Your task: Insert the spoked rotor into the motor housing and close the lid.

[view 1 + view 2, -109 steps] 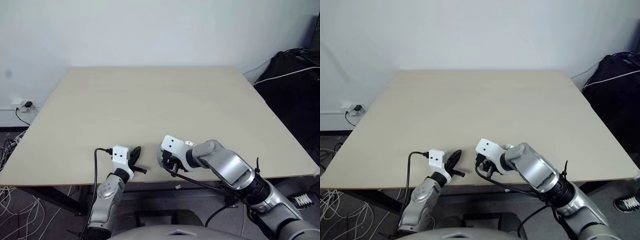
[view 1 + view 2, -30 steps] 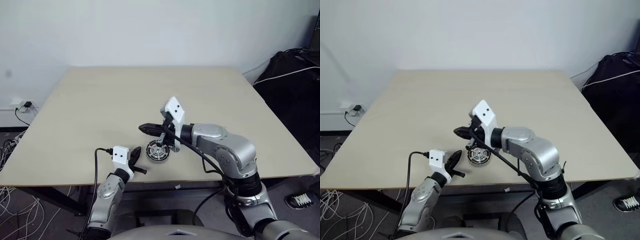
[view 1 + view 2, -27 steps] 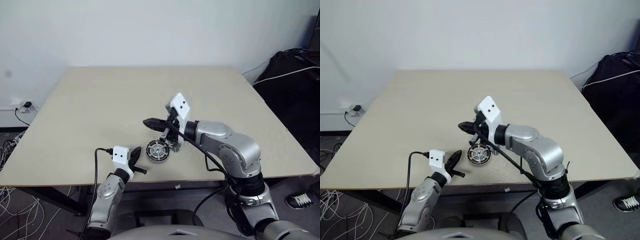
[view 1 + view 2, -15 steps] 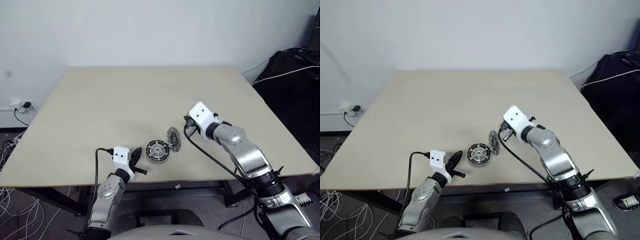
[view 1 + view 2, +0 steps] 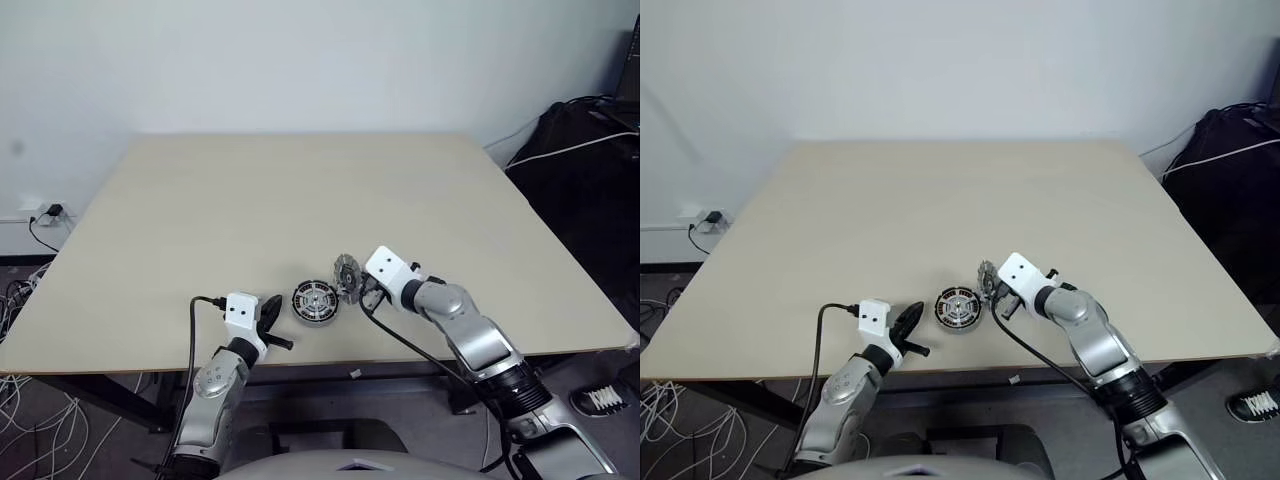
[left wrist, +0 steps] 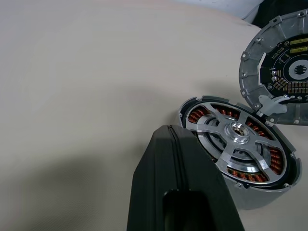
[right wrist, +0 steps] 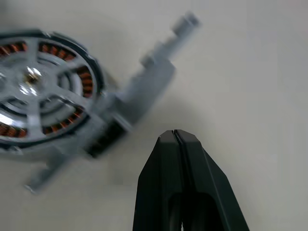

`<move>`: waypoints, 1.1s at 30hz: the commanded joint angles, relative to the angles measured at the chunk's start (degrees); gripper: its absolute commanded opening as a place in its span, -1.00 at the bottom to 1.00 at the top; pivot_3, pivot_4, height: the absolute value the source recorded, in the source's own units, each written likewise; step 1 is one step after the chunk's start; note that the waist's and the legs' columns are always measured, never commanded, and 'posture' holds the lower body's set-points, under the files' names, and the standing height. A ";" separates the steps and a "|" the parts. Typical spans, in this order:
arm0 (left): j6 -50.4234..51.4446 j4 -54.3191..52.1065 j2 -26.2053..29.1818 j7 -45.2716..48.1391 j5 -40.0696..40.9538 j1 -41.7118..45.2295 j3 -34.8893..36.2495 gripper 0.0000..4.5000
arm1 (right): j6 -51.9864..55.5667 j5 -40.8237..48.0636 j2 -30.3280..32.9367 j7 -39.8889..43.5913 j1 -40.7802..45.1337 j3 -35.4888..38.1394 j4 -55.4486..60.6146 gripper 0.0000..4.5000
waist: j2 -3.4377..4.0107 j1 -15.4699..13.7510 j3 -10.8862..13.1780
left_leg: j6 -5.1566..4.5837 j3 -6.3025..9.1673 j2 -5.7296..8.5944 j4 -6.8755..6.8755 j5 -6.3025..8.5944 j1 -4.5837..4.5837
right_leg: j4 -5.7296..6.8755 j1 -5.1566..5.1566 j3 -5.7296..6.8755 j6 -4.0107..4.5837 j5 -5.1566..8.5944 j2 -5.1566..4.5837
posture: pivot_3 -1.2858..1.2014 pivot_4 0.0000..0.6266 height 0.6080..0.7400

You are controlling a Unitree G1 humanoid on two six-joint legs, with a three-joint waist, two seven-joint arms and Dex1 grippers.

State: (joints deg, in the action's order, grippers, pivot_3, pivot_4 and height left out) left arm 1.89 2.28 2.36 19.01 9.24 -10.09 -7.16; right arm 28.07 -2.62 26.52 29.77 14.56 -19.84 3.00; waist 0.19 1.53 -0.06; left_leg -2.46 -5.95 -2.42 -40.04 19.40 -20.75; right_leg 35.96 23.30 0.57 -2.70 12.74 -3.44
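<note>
Claws first: the left claw (image 6: 180, 159) is pressed fully shut and holds nothing, near the counter's (image 5: 300, 190) front edge, just beside the motor housing (image 5: 316, 302). Right claw (image 7: 175, 144) is shut and empty too, just beside the upright, seemingly hinged lid (image 5: 347, 276). Spoked rotor (image 6: 236, 144) sits inside the housing's copper windings.

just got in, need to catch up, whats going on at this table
A two-armed robot is assembling a small motor near the table's front edge. The rotor already sits in the housing. The lid stands open on edge beside it, not yet closed. The right gripper hovers shut just behind the lid; the left gripper is shut, holding nothing.
</note>
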 commanded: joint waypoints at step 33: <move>-0.31 -1.97 -0.13 0.40 0.65 0.24 0.25 -1.00 | -0.59 -1.47 -12.97 1.47 1.36 -3.69 -4.80 -0.99 | 0.02 0.47 -0.02 | 0.06 0.00 -0.03 0.00 -0.03 0.20 | 0.03 -0.19 0.03 -0.02 -0.01 0.03 | 0.03 -1.00 1.00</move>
State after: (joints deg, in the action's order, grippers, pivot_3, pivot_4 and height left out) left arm 2.14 2.27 2.37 19.19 9.31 -10.40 -7.10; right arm 27.97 -4.81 13.75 31.00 16.25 -24.38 -2.98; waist 0.21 2.00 -0.08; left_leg -2.40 -5.95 -2.45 -40.04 19.37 -20.55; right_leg 36.00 23.10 0.60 -2.72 12.73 -3.41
